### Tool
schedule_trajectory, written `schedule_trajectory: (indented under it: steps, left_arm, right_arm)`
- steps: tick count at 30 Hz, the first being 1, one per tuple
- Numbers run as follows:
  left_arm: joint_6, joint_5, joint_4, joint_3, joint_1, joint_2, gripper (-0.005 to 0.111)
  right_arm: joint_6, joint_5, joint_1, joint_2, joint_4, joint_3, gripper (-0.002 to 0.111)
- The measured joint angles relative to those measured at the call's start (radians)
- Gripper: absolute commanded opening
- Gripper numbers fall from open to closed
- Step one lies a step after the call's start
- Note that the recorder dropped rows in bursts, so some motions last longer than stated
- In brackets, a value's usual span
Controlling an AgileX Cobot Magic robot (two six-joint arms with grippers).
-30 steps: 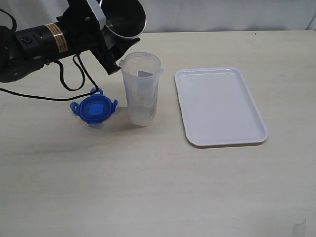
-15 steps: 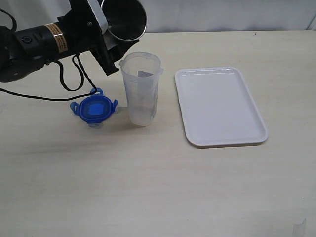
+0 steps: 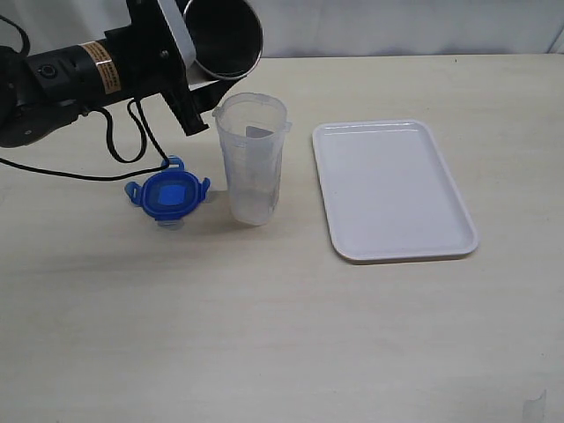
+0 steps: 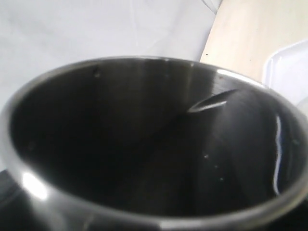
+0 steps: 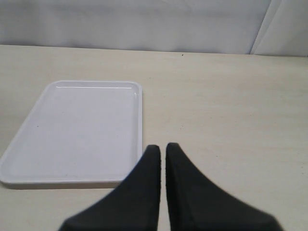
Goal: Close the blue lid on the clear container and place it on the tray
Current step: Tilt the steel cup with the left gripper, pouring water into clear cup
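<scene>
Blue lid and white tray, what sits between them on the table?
The clear container stands between the blue lid and the tray, seen in the exterior view.

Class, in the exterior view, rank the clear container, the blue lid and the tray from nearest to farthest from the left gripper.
From the left gripper, holding the steel cup:
1. clear container, its rim right beside the gripper, toward the middle.
2. blue lid, flat on the table, left of the container.
3. tray, far right.
</scene>
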Motion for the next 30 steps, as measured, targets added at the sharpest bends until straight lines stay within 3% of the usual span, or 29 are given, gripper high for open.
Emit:
schedule_trajectory:
  steps: [30]
  left_arm:
    - [0.23, 0.036, 0.0, 0.0, 0.0, 0.0, 0.0]
  right_arm:
    - [0.0, 0.0, 0.0, 0.0, 0.0, 0.0, 0.004]
